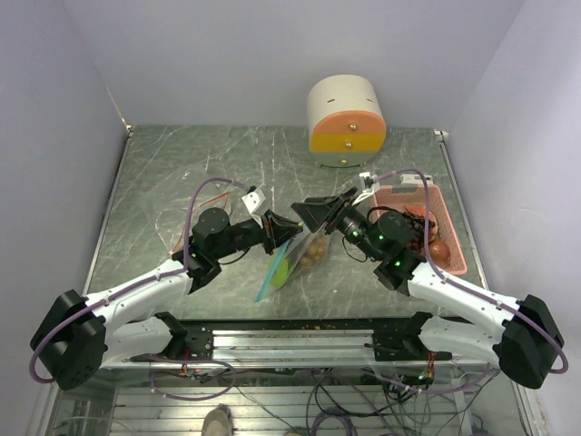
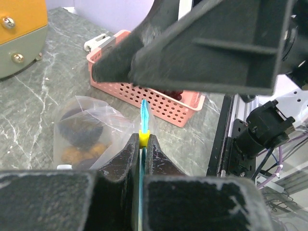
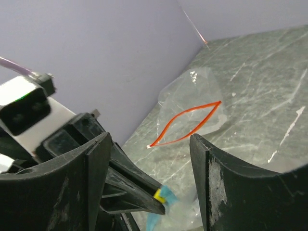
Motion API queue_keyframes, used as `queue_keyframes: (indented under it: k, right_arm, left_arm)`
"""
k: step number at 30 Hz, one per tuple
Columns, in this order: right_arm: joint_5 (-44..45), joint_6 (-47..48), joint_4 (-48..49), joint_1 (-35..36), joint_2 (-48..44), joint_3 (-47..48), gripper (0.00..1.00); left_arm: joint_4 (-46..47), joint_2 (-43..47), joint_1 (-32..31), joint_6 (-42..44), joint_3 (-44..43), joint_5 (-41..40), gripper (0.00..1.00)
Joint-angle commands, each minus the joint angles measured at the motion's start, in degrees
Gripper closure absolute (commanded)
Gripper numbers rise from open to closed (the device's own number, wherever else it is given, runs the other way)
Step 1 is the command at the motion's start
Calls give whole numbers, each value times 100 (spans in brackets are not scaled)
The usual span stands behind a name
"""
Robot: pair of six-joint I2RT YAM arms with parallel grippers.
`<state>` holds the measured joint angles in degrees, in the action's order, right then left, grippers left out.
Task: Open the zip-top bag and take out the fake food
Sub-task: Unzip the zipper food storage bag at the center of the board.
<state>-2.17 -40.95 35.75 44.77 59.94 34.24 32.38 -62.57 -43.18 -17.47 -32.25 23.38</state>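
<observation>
Bag (image 2: 89, 113) edge clamped in left pincer (image 2: 143, 142) | right pincer (image 3: 150, 144) agape beside | fake food (image 2: 79, 151) inside

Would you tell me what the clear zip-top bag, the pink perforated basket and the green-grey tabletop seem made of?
Clear zip-top bag: thin, glossy plastic film; it wrinkles and shows its contents.
Pink perforated basket: rigid moulded plastic, fairly matte, with even rows of holes.
Green-grey tabletop: looks like veined marble, possibly a printed laminate.

A cream drum-shaped cabinet (image 1: 345, 118) with orange and yellow fronts stands at the far edge of the green marbled table (image 1: 182, 173). A pink perforated basket (image 1: 459, 250) sits toward the right. A clear bag with a red seal (image 3: 185, 122), gaping open, lies on the left.
</observation>
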Motion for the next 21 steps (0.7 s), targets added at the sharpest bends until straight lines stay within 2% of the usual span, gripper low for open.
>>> queue_keyframes:
  k: [1,10,13,19,21]
  right_arm:
    - [357,-100,341,53,108,-249,35]
    - [327,-359,613,91,267,-386,50]
    - [413,-379,606,112,289,-388,57]
    - [536,-398,524,170,367,-327,87]
    - [615,-392,390,171,351,-293,100]
  left_arm:
    - [243,28,13,-33,-236,-154,93]
    - [116,144,14,4,-249,-551,93]
    - [23,127,11,33,-327,-621,93]
    - [24,82,13,-22,-453,-614,93]
    - [3,69,11,-7,-490,-582,93]
